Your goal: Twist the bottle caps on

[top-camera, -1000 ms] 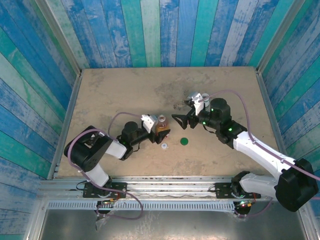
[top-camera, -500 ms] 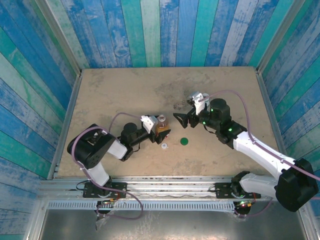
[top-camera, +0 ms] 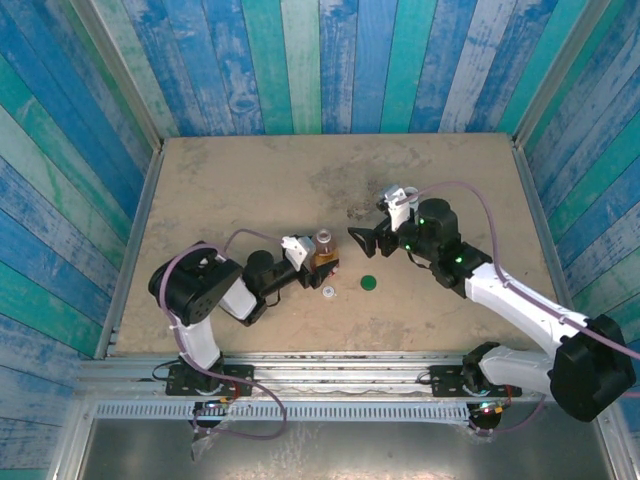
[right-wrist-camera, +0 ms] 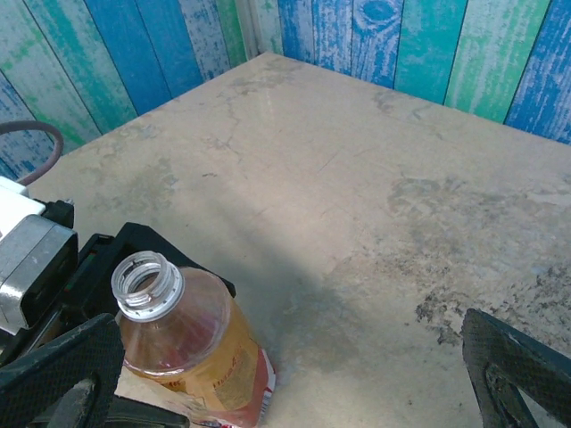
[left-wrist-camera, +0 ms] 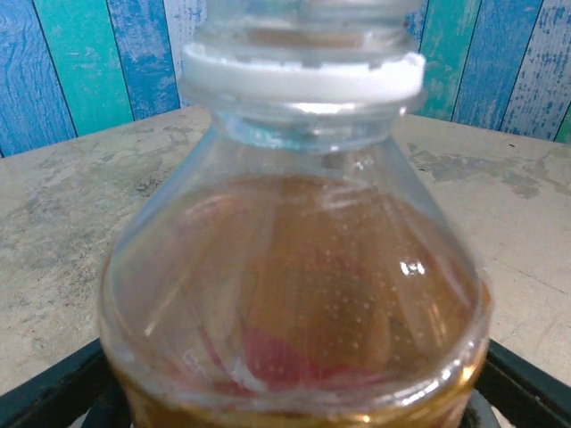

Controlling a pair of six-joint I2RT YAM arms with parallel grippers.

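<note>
Amber bottle [right-wrist-camera: 192, 352] upright, open neck up | left jaws flank it, grip unclear | right jaws wide, empty

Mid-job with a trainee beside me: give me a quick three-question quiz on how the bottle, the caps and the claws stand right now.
1. True or false: the amber bottle already wears a cap.
2. Which claw has its fingers on either side of that bottle? A) left claw B) right claw
3. Fill in: the green cap and the white cap both lie loose on the ____.

Key: 1 false, its threaded neck stands open. 2 A. 3 table.
</note>
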